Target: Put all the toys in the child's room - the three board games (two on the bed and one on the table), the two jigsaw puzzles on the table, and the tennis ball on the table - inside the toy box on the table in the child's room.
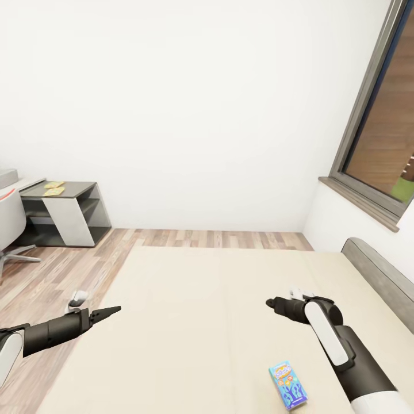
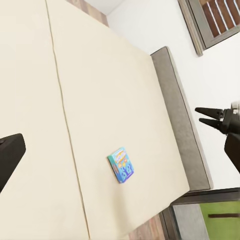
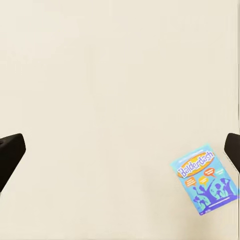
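Right gripper open, empty, over cream bed. Left gripper: closure unclear. Small blue cartoon-printed cardboard game box lies flat; likely light, stiff; pinch across long edges.

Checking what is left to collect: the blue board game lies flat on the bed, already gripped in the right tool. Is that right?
Not quite. The blue board game does lie flat on the bed, but the right tool is not gripping it: the head view shows it hovering apart from the box, and the right wrist view shows the box lying free on the mattress.
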